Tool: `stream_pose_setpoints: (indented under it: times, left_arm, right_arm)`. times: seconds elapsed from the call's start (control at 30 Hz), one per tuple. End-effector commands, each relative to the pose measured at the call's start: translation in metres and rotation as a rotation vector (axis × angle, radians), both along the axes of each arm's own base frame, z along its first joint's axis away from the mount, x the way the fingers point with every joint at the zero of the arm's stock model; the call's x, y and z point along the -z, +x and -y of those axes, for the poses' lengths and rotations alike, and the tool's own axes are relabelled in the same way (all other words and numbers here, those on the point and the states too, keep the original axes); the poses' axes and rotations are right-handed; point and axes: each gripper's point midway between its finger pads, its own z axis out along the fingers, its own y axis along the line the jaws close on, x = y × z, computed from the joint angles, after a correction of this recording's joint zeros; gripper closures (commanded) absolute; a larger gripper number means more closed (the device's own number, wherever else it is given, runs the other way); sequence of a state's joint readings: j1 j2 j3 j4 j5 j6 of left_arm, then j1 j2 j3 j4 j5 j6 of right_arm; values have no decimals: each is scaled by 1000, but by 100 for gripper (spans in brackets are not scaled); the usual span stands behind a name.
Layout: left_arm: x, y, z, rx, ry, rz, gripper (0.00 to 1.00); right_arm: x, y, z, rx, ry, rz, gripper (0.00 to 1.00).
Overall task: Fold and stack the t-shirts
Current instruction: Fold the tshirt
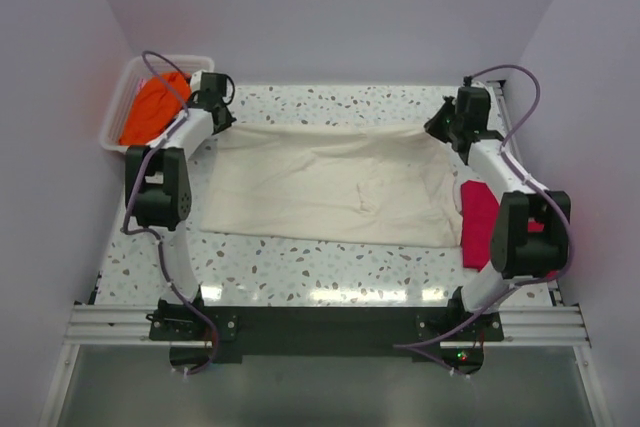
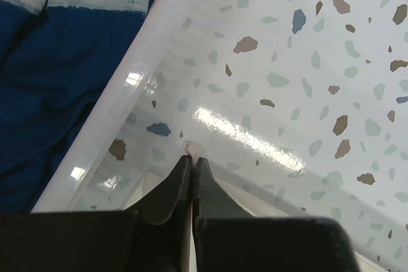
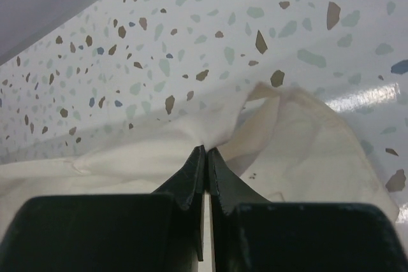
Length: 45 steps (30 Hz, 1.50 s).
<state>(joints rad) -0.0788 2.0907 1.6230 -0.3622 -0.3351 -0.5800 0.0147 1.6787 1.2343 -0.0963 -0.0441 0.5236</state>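
Across the middle of the table (image 1: 300,262), the cream-white t-shirt (image 1: 330,187) lay spread almost flat. Its far edge was drawn into a nearly straight line between the two arms, its near edge lay loose toward the bases, and a few shallow wrinkles sat around the centre. It looked thin, soft and light: a cloth that would sag and double over wherever it was unsupported, and would probably slide easily on the glossy speckled top. The best places to hold it were judged to be the two far corners, so that the edge would stay taut and the body would trail evenly.

The right gripper (image 3: 206,151) was closed on the far right corner, with bunched cloth pinched between its tips. The left gripper (image 2: 193,157) was closed at the far left corner, just beside the basket (image 1: 190,60). Only a small pale nub of cloth showed at its tips, so that pinch seemed shallow and might slip.

A crimson t-shirt (image 1: 480,222) lay at the right side, close against the cream one and partly behind the right arm. The basket held an orange t-shirt (image 1: 150,107) and a blue t-shirt (image 2: 57,81).
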Motion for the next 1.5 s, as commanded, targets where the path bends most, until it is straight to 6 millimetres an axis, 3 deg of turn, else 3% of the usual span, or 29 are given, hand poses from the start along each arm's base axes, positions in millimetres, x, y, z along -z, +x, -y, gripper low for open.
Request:
stream_pose_setpoints:
  times: [0.0, 0.13, 0.23, 0.27, 0.33, 0.37, 0.43, 0.57, 0.77, 1.0, 1.13, 1.17, 1.2, 1.27, 1.33, 1.47]
  left_arm:
    - [-41, -6, -10, -26, 15, 98, 100]
    - [-45, -28, -11, -44, 4, 97, 100]
    - [-43, -43, -12, -48, -9, 90, 100]
    - [-36, -50, -11, -49, -13, 76, 100]
    - [-33, -62, -12, -55, -13, 67, 100]
    - [-31, -66, -12, -56, -13, 66, 100]
    - [-30, -75, -13, -59, -14, 62, 100]
    - [-27, -88, -14, -61, -17, 54, 100]
    - [-19, -100, -12, -58, -30, 43, 100]
    - [-7, -109, -8, -59, -57, 14, 100]
    - [0, -125, -13, -99, -55, -8, 98]
    - [0, -128, -14, -111, -63, -7, 95]
    - [-5, -130, -15, -118, -68, 6, 84]
    - [-1, -141, -15, -140, -78, 2, 78]
    - [-2, -152, -19, -158, -86, 8, 63]
    - [-17, -160, -21, -157, -97, 49, 55]
  right_arm:
    - [-21, -20, 11, 39, -9, 45, 100]
    - [-17, -48, 13, 55, -10, 13, 100]
    - [-7, -71, 12, 59, 1, -23, 100]
    - [4, -82, 12, 62, 7, -52, 100]
    - [2, -93, 9, 61, 27, -39, 100]
    - [14, -102, 8, 60, 36, -69, 100]
    - [16, -113, 6, 68, 57, -73, 100]
    - [40, -136, -1, 53, 89, -128, 100]
    - [57, -157, -6, 45, 121, -146, 100]
    - [72, -166, -9, 28, 134, -175, 100]
    - [81, -175, -13, 17, 148, -198, 100]
    - [84, -178, -13, 17, 146, -208, 97]
    - [84, -180, -13, 15, 149, -207, 93]
    - [87, -186, -16, 3, 163, -222, 80]
    - [84, -191, -20, -14, 176, -216, 70]
    - [72, -196, -18, -19, 154, -191, 58]
